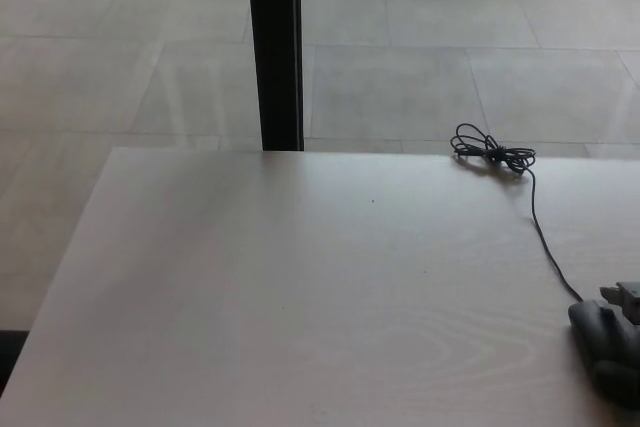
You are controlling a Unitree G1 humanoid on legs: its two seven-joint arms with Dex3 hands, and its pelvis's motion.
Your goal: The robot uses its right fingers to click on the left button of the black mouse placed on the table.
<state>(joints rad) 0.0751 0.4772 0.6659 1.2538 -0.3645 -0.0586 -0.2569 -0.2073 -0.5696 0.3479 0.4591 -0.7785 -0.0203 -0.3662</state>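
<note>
One pale wood-grain surface [300,287] fills the lower frame, its far edge meeting the tiled floor [420,77]. One black post [274,47] stands upright at 12 o'clock, just behind that far edge. Down at 4 o'clock, hard against the right border, sits the one black mouse [603,344], partly cut off by the frame; its long axis runs from about 11 to 5 o'clock, the nose aimed toward 11, up and away from the robot. One thin cable [543,237] leaves that nose and climbs toward 11 o'clock, ending in a single loose coil [490,155] near the far edge. Just beside the mouse, at the right border, a small grey piece of the right hand [627,295] pokes in, and whether it is clenched or released cannot be told. The left hand does not show.
</note>
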